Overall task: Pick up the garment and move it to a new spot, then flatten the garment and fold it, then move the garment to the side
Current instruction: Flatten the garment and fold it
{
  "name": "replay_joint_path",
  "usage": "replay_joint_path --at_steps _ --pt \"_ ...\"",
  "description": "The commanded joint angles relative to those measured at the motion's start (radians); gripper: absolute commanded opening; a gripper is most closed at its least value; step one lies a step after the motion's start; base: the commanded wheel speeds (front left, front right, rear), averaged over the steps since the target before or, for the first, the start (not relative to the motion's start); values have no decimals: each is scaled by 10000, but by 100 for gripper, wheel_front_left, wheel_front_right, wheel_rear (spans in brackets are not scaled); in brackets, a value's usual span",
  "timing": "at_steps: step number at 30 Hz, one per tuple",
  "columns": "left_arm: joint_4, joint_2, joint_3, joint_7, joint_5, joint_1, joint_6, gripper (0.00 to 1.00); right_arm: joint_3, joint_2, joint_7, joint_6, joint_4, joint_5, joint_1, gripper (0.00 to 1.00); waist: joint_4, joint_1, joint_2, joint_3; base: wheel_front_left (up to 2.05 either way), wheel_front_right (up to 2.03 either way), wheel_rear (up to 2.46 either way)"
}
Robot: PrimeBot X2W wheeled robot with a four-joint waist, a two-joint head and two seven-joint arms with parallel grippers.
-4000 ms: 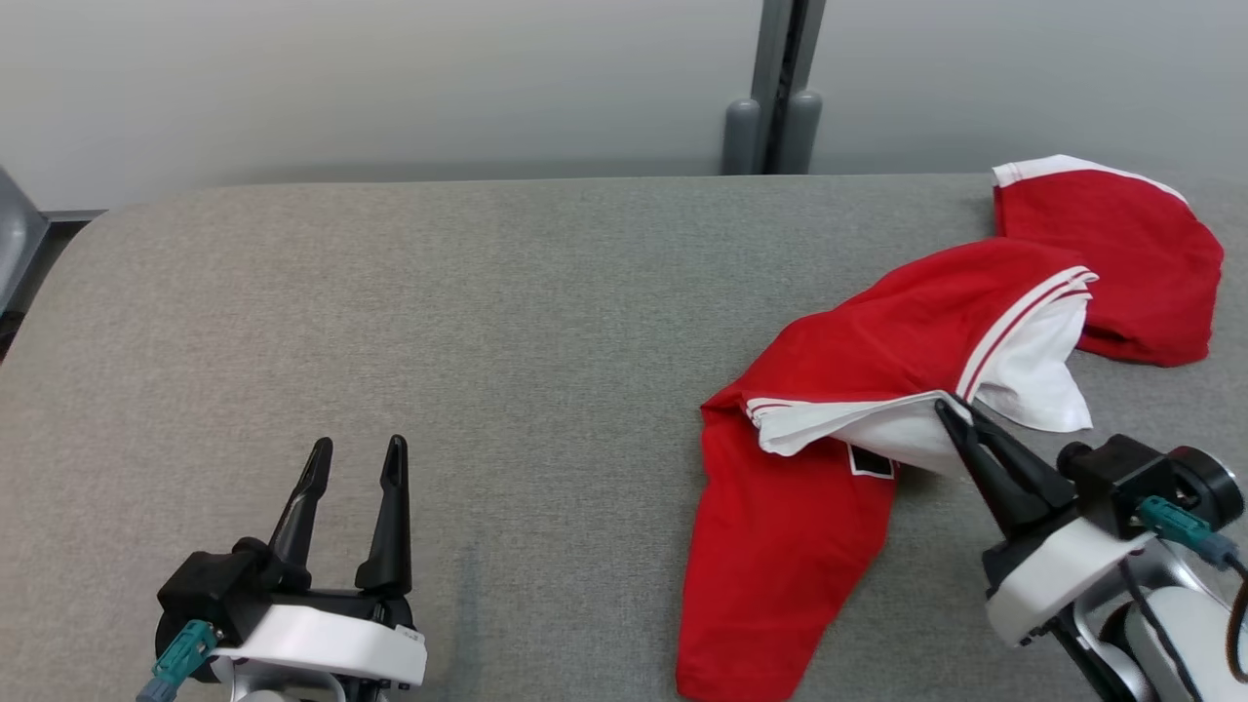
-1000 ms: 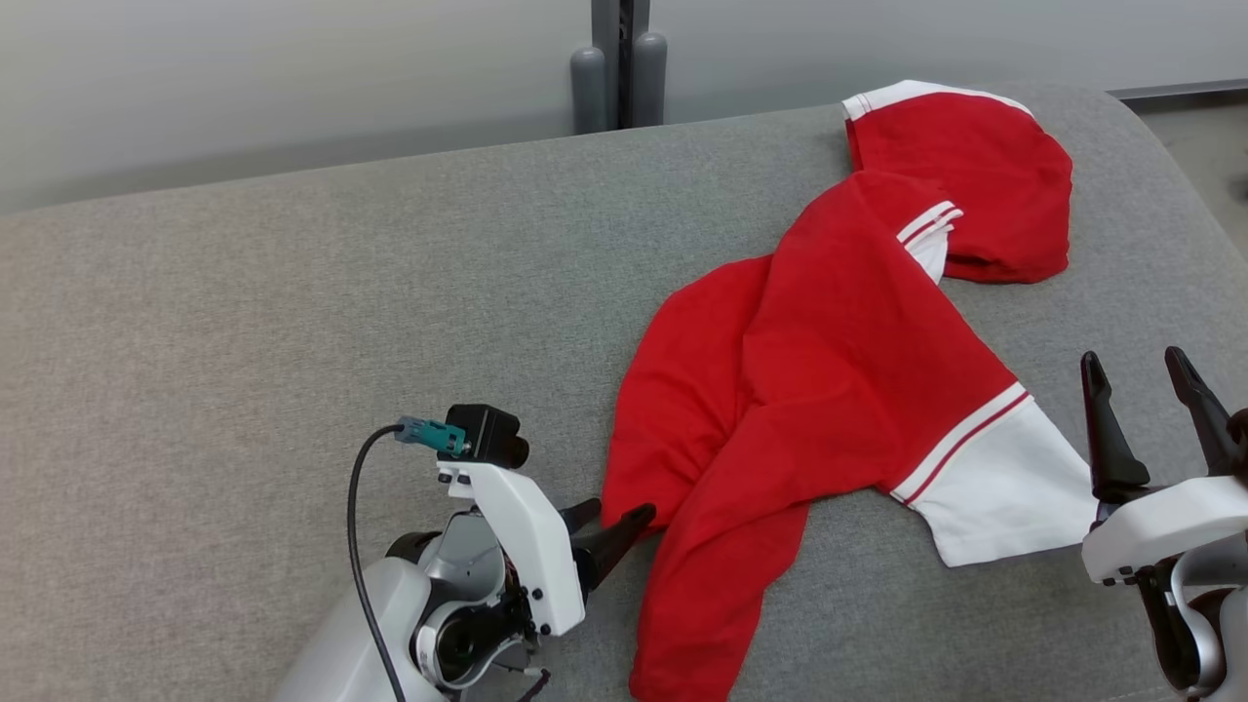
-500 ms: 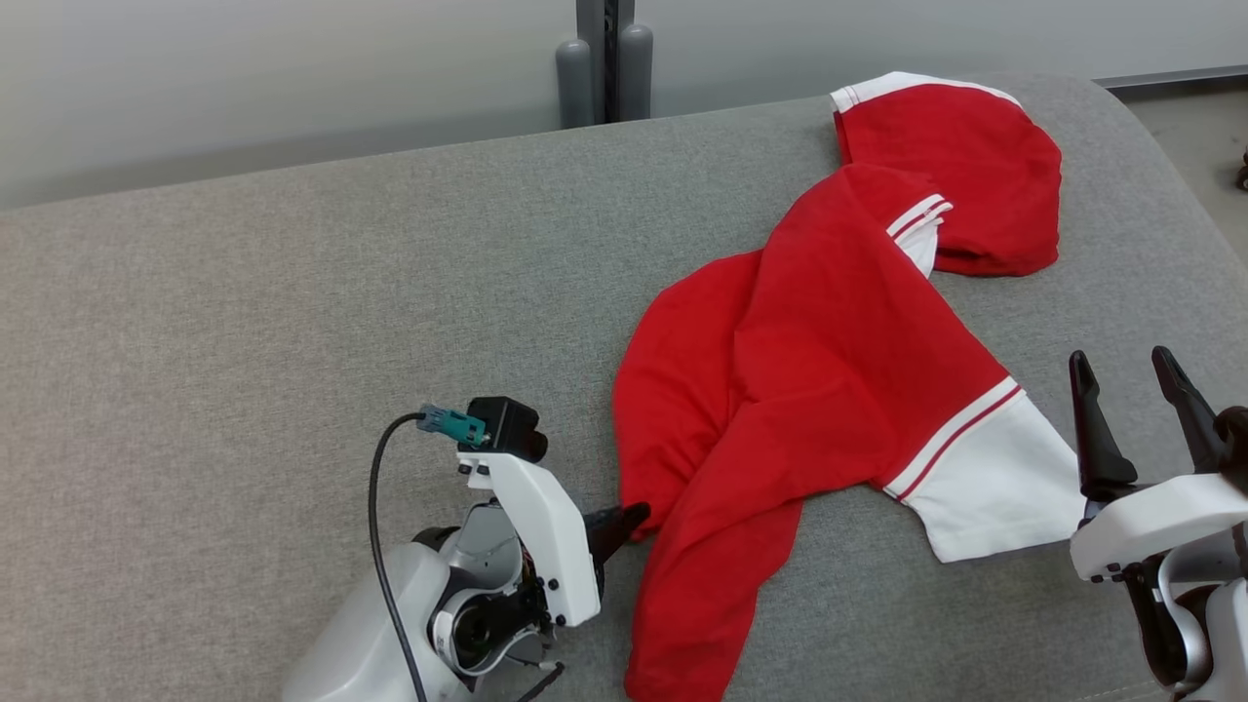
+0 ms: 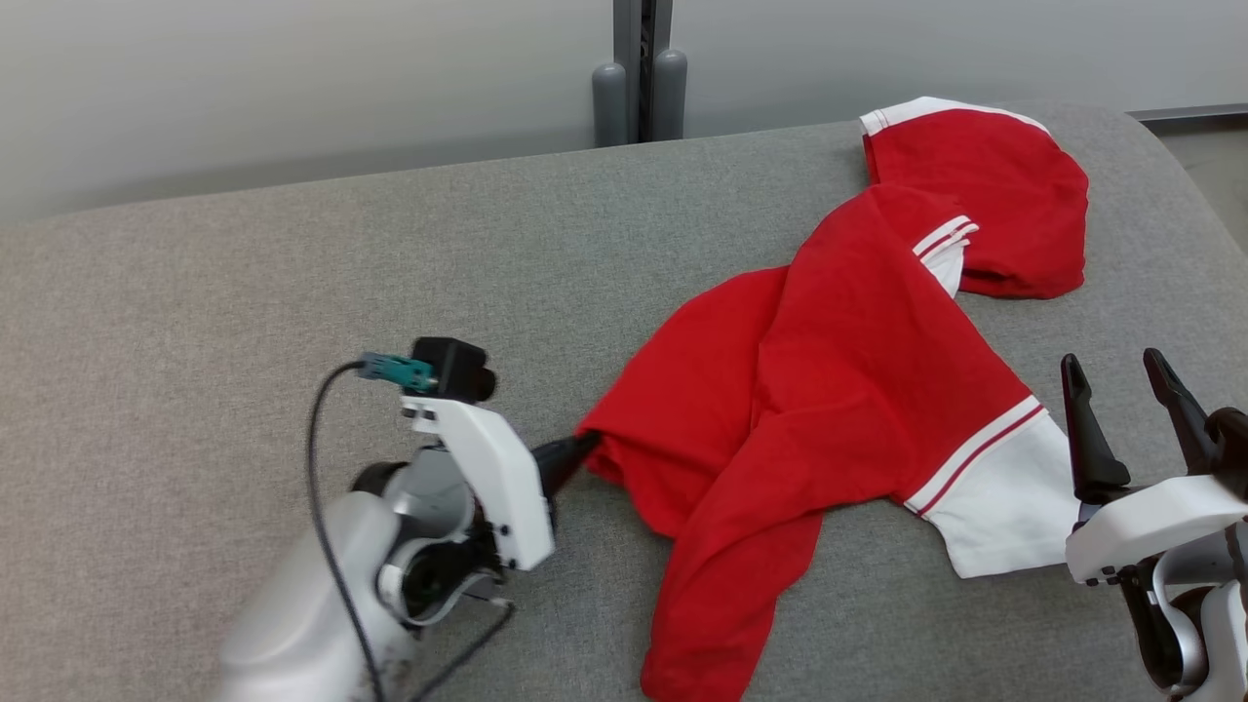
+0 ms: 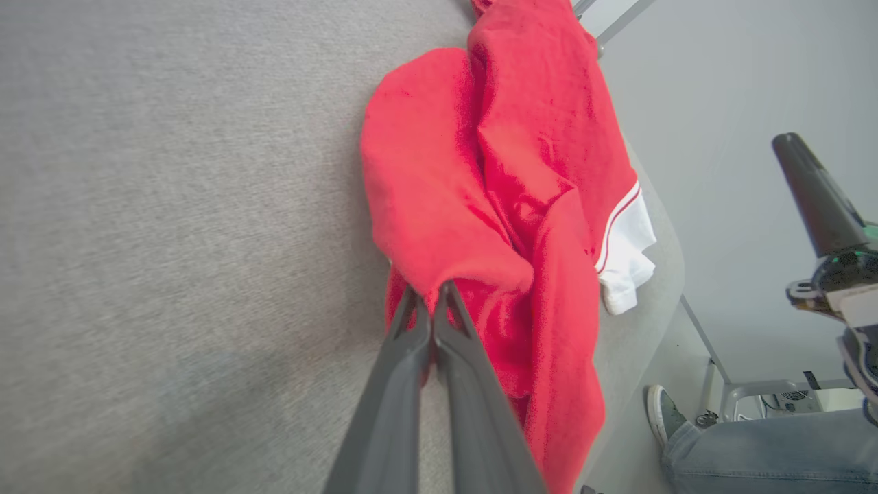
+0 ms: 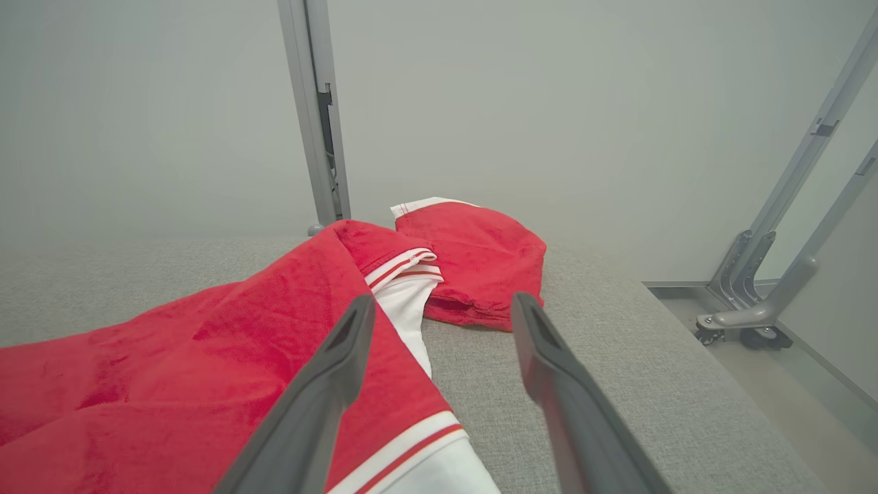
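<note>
A: Position of the garment (image 4: 858, 390) is requested.

B: It is found crumpled on the right half of the grey padded surface (image 4: 292, 292). It is mostly red, with white striped bands.

A: Long axis?

B: A diagonal is noted in the head view. A separate folded red garment with white trim is laid at the far right corner, and a narrow red tail is pointed toward the near edge, around the middle. A white panel (image 4: 1004, 507) is turned out to the near right. A fold on the left side is drawn to a point aimed left.

A: Left gripper (image 4: 575, 450)?

B: Its fingers are pressed together and clamped on that left fold. In the left wrist view, red cloth is seen pinched at the tips.

A: Right gripper (image 4: 1111, 361)?

B: Its fingers are held apart with nothing between them, just beside the white panel. Contact with the panel is not made.

A: Other items recorded?

B: A grey post (image 4: 641, 68) is seen behind the far edge. A person's foot (image 5: 662, 422) is seen on the floor past the surface, in the left wrist view.
</note>
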Motion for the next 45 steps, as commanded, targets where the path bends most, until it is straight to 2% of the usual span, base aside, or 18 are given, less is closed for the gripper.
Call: replay_joint_path --at_steps 1,8,14,20,25,27,34,35,36,37,45 --pt "-117 302 142 91 -10 -146 70 0 -24 -78 4 -1 -27 26 55 100 16 0 -1 -16 0 0 0" --pt "-674 1886 1055 1005 -461 -599 376 0 -37 -44 -22 -1 -222 123 29 100 9 0 -1 260 0 0 0" --pt "-697 2919 1576 2068 -827 -1219 623 0 93 42 -105 -1 -230 210 -195 100 -178 0 -1 650 0 0 0" --pt "-460 3693 1788 2360 -582 -1749 831 0 161 57 -229 -1 -168 300 -397 100 -496 0 -1 981 0 0 0" --pt "12 4293 1899 2140 -144 -2269 870 0 212 123 -366 -1 -59 352 -554 100 -820 0 -1 1299 0 0 0" --pt "371 4627 1896 1641 346 -2598 903 0 291 176 -459 -1 10 400 -663 100 -978 0 -1 1454 0 0 0" --pt "1412 4795 1711 441 1188 -3170 819 0 500 256 -583 -1 255 423 -842 100 -1075 0 -1 1600 0 0 0" --pt "1543 4775 1731 219 1249 -3243 802 20 541 272 -593 -1 281 422 -856 100 -1071 0 -1 1597 0 0 0" --pt "1679 4706 1759 21 1264 -3293 793 66 569 288 -606 -1 310 422 -880 100 -1062 0 -1 1586 0 0 0" --pt "1820 4603 1780 -109 1197 -3294 724 100 581 284 -620 -1 340 423 -915 100 -1035 0 -1 1558 0 0 0" --pt "2295 4175 1736 -507 815 -3301 234 100 580 186 -569 -1 470 358 -741 100 -477 0 -1 1006 0 0 0"
